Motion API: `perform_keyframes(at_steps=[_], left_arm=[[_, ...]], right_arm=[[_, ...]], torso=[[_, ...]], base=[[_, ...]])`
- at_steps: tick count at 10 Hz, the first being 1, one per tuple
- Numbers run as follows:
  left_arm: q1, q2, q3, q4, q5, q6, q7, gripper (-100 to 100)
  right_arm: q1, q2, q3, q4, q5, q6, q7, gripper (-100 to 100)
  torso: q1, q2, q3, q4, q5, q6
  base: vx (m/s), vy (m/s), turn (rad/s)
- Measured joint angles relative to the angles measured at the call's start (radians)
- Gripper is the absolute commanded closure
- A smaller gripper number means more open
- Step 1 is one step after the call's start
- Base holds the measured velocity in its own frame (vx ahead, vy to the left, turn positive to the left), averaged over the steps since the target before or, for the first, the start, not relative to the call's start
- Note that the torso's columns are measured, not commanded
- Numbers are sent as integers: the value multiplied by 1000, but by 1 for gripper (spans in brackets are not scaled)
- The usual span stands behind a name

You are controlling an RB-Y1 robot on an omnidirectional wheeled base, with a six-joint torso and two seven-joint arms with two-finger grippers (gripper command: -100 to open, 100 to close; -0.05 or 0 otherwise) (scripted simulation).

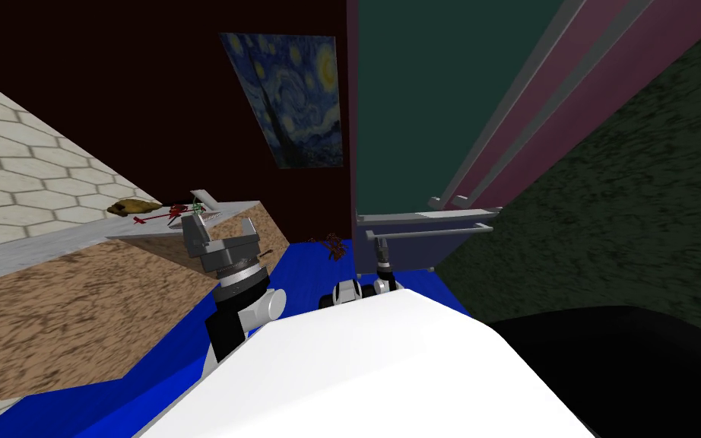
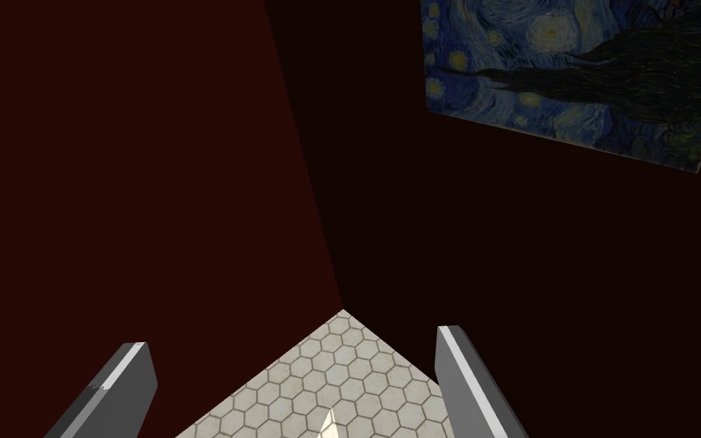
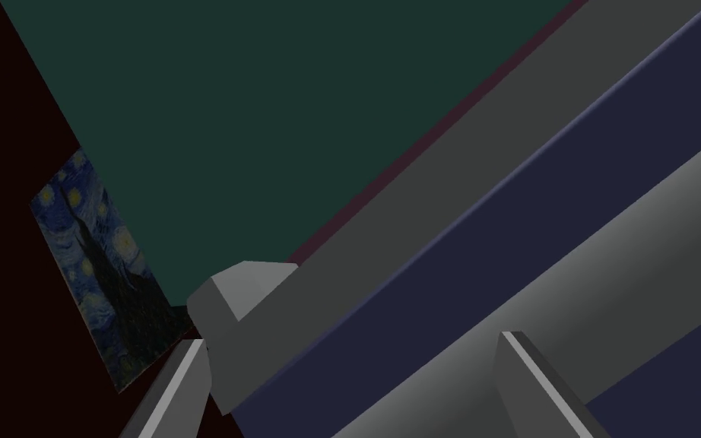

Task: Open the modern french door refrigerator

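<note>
The refrigerator (image 1: 417, 99) stands ahead on my right, with a dark green door panel, maroon edges and long grey handles (image 1: 509, 99). Two horizontal grey bars (image 1: 429, 230) cross its lower front. My right gripper (image 1: 380, 245) reaches up just below the lower bar. In the right wrist view this gripper (image 3: 353, 341) is open, and a grey handle bar (image 3: 569, 281) runs slantwise between its fingers; whether they touch it I cannot tell. A grey mount block (image 3: 242, 304) sits by one fingertip. My left gripper (image 1: 221, 228) is raised over the counter's end, and its wrist view shows it (image 2: 292, 342) open with nothing between the fingers.
A brown speckled counter (image 1: 75, 304) with a hexagon-tiled backsplash (image 1: 14, 175) runs along my left, carrying a yellowish lump (image 1: 132, 207) and small red items (image 1: 166, 215). A starry painting (image 1: 296, 99) hangs on the dark red wall. The floor (image 1: 311, 266) is blue.
</note>
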Motion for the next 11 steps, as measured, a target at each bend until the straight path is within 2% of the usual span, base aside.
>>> perform_keyframes(at_steps=[1,3,6,7,9,10,11], left_arm=[[0,0,0,0,0,0,0,0],[0,0,0,0,0,0,0,0],[0,0,0,0,0,0,0,0],[0,0,0,0,0,0,0,0],[0,0,0,0,0,0,0,0],[0,0,0,0,0,0,0,0],[0,0,0,0,0,0,0,0]], right_arm=[[-12,3,4,33,-6,-20,-27,-100],[-7,0,6,28,-9,-17,-45,-100],[-14,-1,18,68,-26,-49,-99,-100],[-18,4,21,82,-25,-56,-103,-100],[-12,-1,20,70,-27,-46,-103,-100],[-19,4,20,85,-27,-51,-104,-100],[-19,13,29,109,-25,-48,-110,-100]], torso=[[-1,-4,-2,-3,-2,-1],[-2,-6,-3,-4,-3,-1],[-2,-12,-6,-8,-6,-4],[-2,-11,-5,-7,-6,-4],[-1,-10,-4,-6,-4,-5],[-1,-10,-5,-6,-4,-5],[0,-3,-2,3,3,3]], base=[[14,-7,-11],[17,3,40],[6,-14,16],[1,5,23],[-2,2,-16],[-3,24,103],[20,29,44]])
